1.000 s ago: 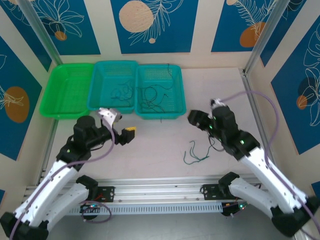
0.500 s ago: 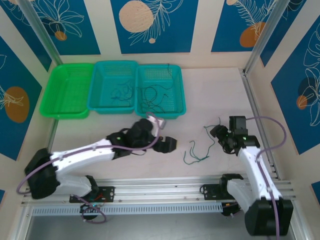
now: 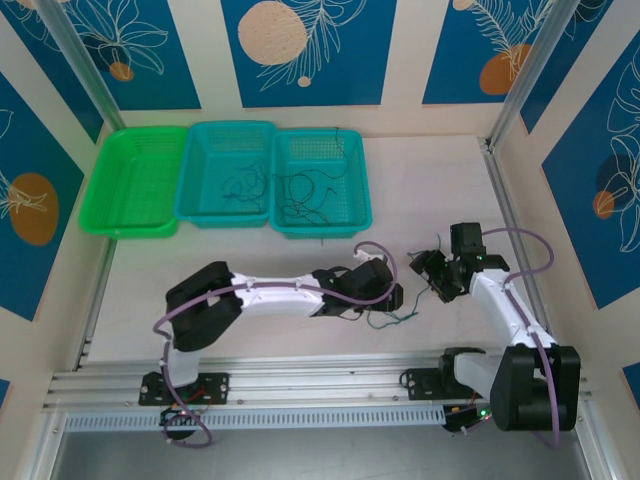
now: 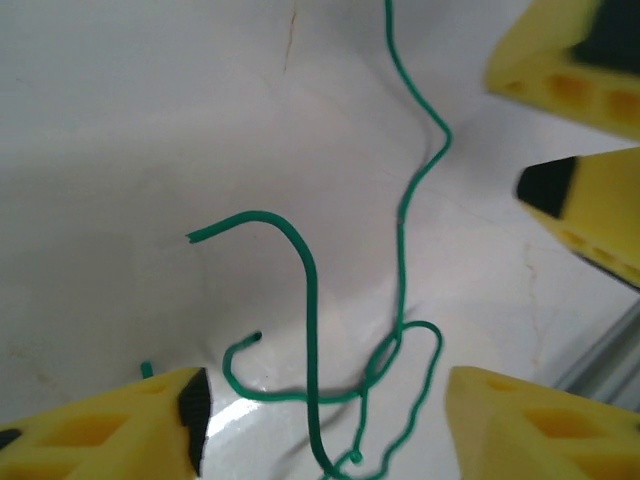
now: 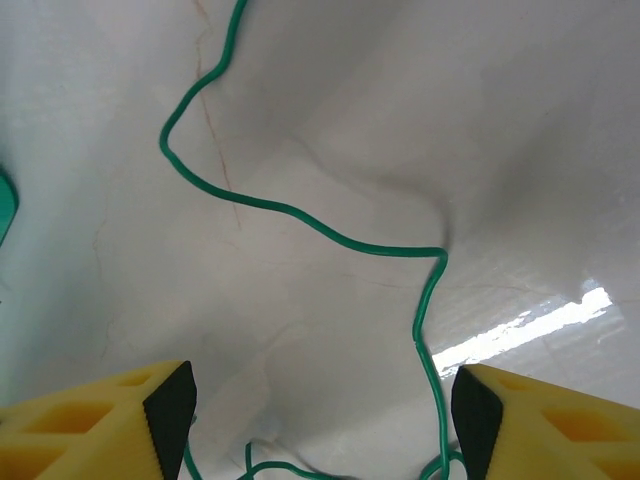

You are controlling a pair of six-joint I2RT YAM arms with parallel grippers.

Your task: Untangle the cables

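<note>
Top external, three baskets [image 3: 232,125], two arms [image 3: 270,296], loose green cables [image 3: 395,320]

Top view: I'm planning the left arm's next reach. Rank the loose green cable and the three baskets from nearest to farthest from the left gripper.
1. Green cable, right beside the left gripper.
2. Right basket, teal, behind the gripper.
3. Middle basket, teal, further left.
4. Left basket, green, far left.
</note>
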